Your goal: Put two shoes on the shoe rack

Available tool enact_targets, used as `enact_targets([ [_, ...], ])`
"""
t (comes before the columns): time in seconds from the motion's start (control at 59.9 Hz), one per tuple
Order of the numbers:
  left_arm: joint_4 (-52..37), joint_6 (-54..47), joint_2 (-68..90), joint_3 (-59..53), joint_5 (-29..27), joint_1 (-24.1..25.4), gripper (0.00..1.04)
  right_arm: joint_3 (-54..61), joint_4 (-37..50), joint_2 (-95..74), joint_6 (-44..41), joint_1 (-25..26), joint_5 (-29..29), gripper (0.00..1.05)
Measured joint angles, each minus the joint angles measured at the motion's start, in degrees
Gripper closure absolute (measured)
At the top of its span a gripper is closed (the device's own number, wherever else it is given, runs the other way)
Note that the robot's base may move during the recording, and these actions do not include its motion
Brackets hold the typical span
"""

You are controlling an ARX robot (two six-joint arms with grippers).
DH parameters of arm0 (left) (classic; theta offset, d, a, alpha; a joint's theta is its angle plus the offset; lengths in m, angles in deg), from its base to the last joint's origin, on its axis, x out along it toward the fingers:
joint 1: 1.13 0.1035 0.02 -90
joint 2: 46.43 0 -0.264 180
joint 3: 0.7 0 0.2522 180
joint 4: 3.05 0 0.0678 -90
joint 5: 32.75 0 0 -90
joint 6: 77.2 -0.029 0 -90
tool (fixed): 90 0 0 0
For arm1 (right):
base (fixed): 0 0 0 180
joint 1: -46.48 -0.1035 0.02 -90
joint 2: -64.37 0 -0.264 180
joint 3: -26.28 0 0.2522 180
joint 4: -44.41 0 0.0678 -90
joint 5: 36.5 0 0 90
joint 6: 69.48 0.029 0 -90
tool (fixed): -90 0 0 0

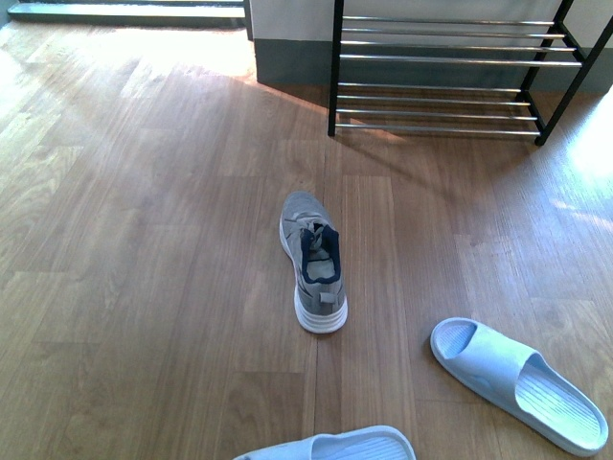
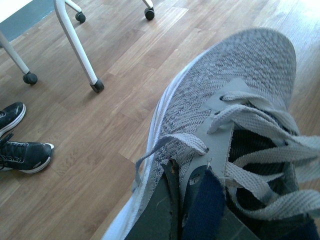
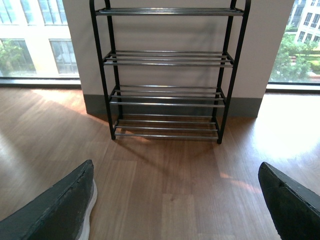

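- the left tool (image 2: 182,195) appears clamped on the lace-side collar of a grey knit lace-up sneaker with a white sole (image 2: 240,90). one dark finger (image 2: 155,217) sits outside the knit and the rest is hidden by the navy tongue. a grip up there would leave the sole free to settle flat on rods.
- that sneaker fills the left wrist view above the wood-plank floor (image 2: 90,150). whether it is lifted or resting cannot be told, and it lies outside the front view.
- the right tool (image 3: 172,210) stands wide with nothing between its fingers, facing the black-framed shoe rack with silver rod shelves (image 3: 167,95) squarely. it looks free for the next pickup.
- no shoe shows on any tier, so the task seems to be at its first carry.
- a second grey knit sneaker (image 1: 312,261) stands on the floor, toe toward the rack and well apart from it. it is the likely partner to fetch.
- a pale blue rubber slide sandal (image 1: 517,383) lies to its right, nearer the robot, and another pale blue slide (image 1: 335,446) shows at the front view's lower edge.
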State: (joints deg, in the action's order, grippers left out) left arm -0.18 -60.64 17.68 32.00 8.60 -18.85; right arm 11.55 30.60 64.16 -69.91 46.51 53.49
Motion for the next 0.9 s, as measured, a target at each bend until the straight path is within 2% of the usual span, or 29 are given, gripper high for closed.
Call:
enact_targets([
  [0.751, 0.0, 0.0, 0.1, 0.0, 0.3, 0.1, 1.03, 0.0, -0.1, -0.1, 0.0, 0.1, 0.3, 0.09],
  [0.801, 0.0, 0.0, 0.1, 0.0, 0.2, 0.1, 1.03, -1.6, -3.7, -3.0, -0.8, 0.5, 8.8, 0.09],
  [0.834, 0.0, 0.0, 0.0, 0.0, 0.2, 0.1, 1.03, -2.5, -3.9, -6.9, -0.9, -1.2, 12.2, 0.09],
  [0.901, 0.0, 0.0, 0.1, 0.0, 0.3, 0.1, 1.03, -3.9, 0.7, -17.4, -1.2, -8.8, 13.2, 0.09],
])
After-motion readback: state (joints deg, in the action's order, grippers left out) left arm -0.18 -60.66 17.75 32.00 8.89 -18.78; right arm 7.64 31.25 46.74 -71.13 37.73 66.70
